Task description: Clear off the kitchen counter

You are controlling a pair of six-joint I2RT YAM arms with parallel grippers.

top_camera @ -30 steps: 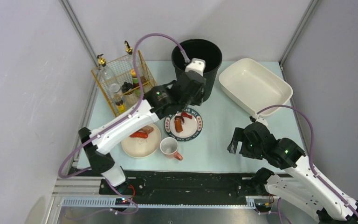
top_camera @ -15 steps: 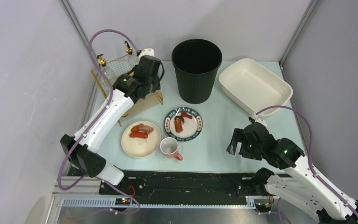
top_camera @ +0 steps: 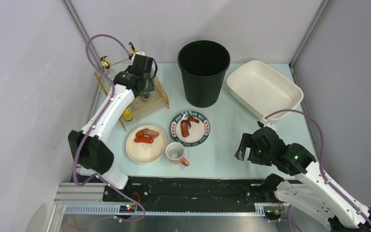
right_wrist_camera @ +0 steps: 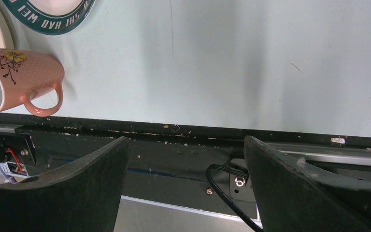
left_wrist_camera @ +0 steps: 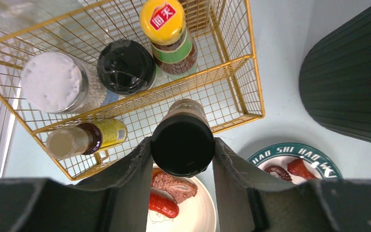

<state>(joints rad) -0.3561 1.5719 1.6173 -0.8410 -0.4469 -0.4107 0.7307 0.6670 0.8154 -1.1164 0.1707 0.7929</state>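
Note:
The kitchen counter [top_camera: 232, 140] is pale mint-green. My left gripper [top_camera: 144, 87] is over the gold wire basket [top_camera: 157, 99] at the back left. It is shut on a brown bottle with a black cap [left_wrist_camera: 182, 144], held upright between the fingers [left_wrist_camera: 125, 179] over the basket's [left_wrist_camera: 232, 63] near side. Whether the bottle stands on the basket floor I cannot tell. My right gripper [top_camera: 244, 147] is open and empty above the counter's front edge, and in its wrist view [right_wrist_camera: 186, 164] nothing is between the fingers.
The basket holds several bottles, one yellow-capped [left_wrist_camera: 164, 21]. A black bin [top_camera: 204, 72] and a white basin [top_camera: 263, 89] stand at the back. A patterned plate with food [top_camera: 190, 126], a cream plate with sausage [top_camera: 146, 144] and a pink mug [top_camera: 176, 153] are in the middle.
My left arm has swung left from beside the black bin to over the wire basket, carrying the bottle. The right arm has not moved.

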